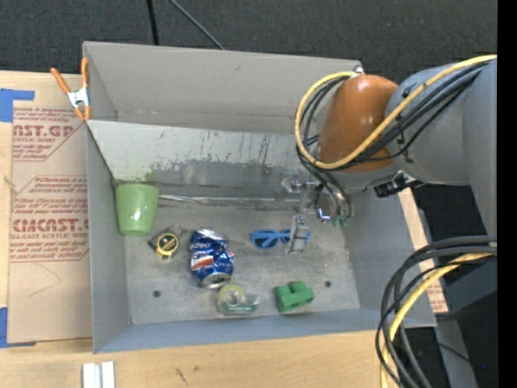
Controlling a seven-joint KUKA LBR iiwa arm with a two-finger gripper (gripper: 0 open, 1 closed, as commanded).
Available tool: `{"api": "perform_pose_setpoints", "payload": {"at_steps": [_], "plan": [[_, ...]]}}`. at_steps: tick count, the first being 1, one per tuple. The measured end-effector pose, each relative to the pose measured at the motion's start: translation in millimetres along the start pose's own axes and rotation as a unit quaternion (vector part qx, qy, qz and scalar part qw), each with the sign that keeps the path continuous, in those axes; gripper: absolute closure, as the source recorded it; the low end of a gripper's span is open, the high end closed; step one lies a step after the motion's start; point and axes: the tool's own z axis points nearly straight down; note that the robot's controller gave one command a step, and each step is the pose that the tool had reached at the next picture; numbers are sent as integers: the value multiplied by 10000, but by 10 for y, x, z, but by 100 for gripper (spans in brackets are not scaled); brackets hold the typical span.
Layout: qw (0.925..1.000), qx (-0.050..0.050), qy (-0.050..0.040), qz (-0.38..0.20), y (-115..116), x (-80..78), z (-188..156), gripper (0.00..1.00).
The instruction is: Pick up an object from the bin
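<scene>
The claw (pixel 300 237) is low in the bin (pixel 218 87), right of the floor's middle, at the right end of a pair of blue sunglasses (pixel 270 238). Its tip meets or overlaps that end of the frame. I cannot tell whether it is touching the frame or is just above it, nor whether the claw is open or closed. Nothing can be seen held in it. The arm (pixel 359 124) comes in over the right wall, with its orange cover and yellow cables above the claw. The sunglasses lie flat with their lenses to the left, and they are the likeliest target. Near the front wall a green block (pixel 293 296) sits just below the claw, apart from it. Left of the block is a pale, clear roll (pixel 236 299), and above the roll, touching it or nearly so, is a crushed blue, red and white can (pixel 210 259). A small yellow and black thing (pixel 166 243) lies just left of the can. A green cup (pixel 136 208) lies on its side against the left wall, well apart from the claw. I judge the step in hand to be the reach or the grasp, with the lift not yet made. The next move calls for a sure closure on the thin frame, then a straight rise that keeps clear of the right wall.
</scene>
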Motion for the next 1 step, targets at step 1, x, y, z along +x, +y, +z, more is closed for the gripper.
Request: {"api": "perform_pose_setpoints", "payload": {"at_steps": [1], "plan": [[9998,5,65,207,-99,24,553,0]]}}
